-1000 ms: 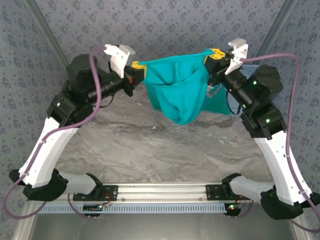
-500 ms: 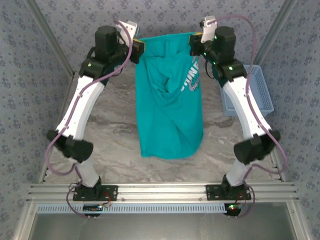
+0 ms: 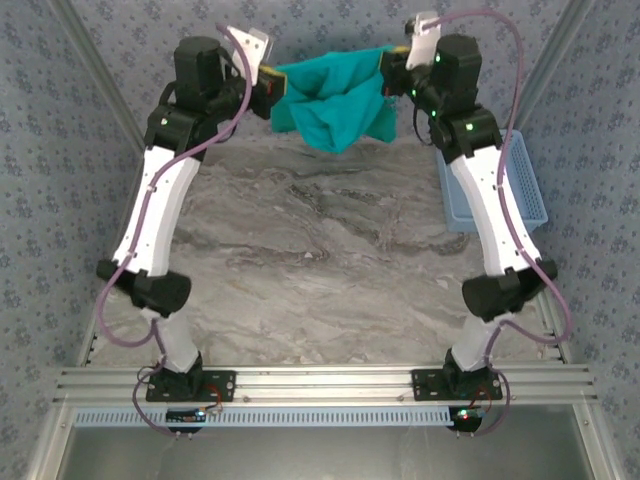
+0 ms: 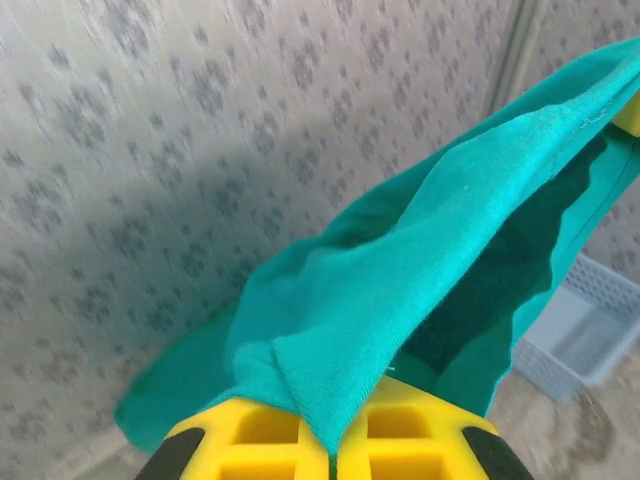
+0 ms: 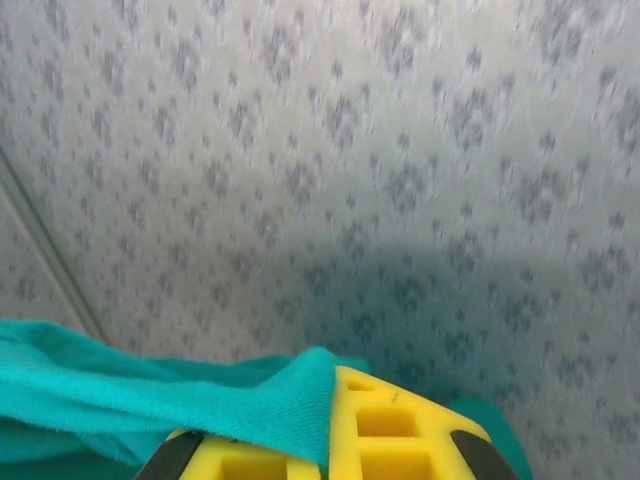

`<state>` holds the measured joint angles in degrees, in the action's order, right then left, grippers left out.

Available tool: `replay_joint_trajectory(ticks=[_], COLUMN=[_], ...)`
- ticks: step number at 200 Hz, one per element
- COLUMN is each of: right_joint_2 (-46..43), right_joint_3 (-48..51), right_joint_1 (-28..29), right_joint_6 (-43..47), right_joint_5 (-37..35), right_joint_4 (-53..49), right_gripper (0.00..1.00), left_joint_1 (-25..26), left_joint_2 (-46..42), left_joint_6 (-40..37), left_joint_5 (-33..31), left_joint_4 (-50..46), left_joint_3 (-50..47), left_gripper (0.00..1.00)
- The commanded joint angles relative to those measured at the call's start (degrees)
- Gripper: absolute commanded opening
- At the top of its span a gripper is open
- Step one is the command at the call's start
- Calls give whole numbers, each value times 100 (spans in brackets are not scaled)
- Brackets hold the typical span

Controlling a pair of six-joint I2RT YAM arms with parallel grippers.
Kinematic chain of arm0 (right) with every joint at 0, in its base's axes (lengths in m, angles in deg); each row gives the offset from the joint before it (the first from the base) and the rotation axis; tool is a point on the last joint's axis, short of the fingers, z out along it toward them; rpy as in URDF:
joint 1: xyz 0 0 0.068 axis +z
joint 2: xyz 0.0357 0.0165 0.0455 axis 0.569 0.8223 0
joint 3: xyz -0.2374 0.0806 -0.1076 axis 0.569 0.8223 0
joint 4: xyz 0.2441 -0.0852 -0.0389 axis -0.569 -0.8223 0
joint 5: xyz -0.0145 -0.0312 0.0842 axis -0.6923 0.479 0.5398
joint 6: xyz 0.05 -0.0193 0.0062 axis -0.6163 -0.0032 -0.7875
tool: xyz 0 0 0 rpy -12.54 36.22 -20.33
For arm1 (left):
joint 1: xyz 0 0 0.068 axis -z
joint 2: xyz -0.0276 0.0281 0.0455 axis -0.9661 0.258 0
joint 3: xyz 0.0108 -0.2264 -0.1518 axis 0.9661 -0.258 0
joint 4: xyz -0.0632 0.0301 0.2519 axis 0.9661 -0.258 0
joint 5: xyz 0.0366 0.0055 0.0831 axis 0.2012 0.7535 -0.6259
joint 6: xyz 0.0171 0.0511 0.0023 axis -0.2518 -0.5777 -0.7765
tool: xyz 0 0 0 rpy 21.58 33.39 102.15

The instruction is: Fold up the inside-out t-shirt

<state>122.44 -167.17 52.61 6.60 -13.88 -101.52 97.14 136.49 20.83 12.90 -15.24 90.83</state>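
Teal cloth hangs bunched between my two claws, high over the far edge of the table (image 3: pixel 320 260). This is the shirt (image 3: pixel 335 108), held clear of the marbled top and close to the patterned back wall (image 3: pixel 330 25). My left claw (image 3: pixel 271 90) is closed on one end of it and my right claw (image 3: pixel 397 55) is closed on the other, with both arms reaching up and away from their bases. The shirt's upper edge runs almost straight from claw to claw, a little higher at the right. The rest sags below in a crumpled pouch, its lowest point about midway between them.

Seen from my left wrist, the yellow fingers (image 4: pixel 270 435) are pressed together with a fold of the cloth pinched in the seam between them. From there the fabric climbs up and to the right, its shaded underside showing beneath the upper layer. Low on the right beyond it lies the pale blue basket (image 4: pixel 585 335), blurred.

Seen from my right wrist, the yellow fingers (image 5: pixel 400 435) are likewise clamped together. The teal edge lies draped over the left one and trails off toward the left side of the view, with the wall behind.

From above, the basket stands on the table beside my right arm, well apart from the shirt.
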Motion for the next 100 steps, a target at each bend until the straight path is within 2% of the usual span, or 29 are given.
replay_joint_trajectory(ticks=[1, 21, 37, 47, 56, 62, 76, 82, 100], right_joint_2=[-941, -1754, -2180, -2383, -2576, -2735, -3166, -3346, -3607], right_joint_3=[2155, 4416, 5966, 6752, 7389, 7799, 8464, 8584, 8483], right_joint_1=[122, 537, 920, 1138, 1399, 1565, 1914, 1936, 1813], right_joint_6=[88, -223, -408, -489, -601, -581, -691, -752, -486], right_joint_5=[-576, -900, -1137, -1084, -1033, -832, -820, -868, -742], right_joint_4=[771, 1415, 1523, 1496, 1438, 1466, 1273, 1071, 675], right_gripper=[1, 1, 2, 10, 25, 31, 39, 45, 51], left_joint_1=[-206, -69, 185, 428, 669, 795, 912, 927, 916], left_joint_2=[-916, -1872, -2395, -2606, -2716, -2761, -2906, -3017, -3380], left_joint_6=[229, 682, 1037, 1275, 1629, 1891, 2343, 2503, 2606], left_joint_5=[-136, 17, 22, -106, -271, -314, -95, -42, -58], left_joint_4=[787, 2228, 2735, 2826, 2833, 2777, 2575, 2462, 1916], left_joint_3=[-2429, -5095, -6690, -7494, -8108, -8445, -8945, -9068, -8952], left_gripper=[0, 0, 1, 12, 44, 56, 62, 62, 63])
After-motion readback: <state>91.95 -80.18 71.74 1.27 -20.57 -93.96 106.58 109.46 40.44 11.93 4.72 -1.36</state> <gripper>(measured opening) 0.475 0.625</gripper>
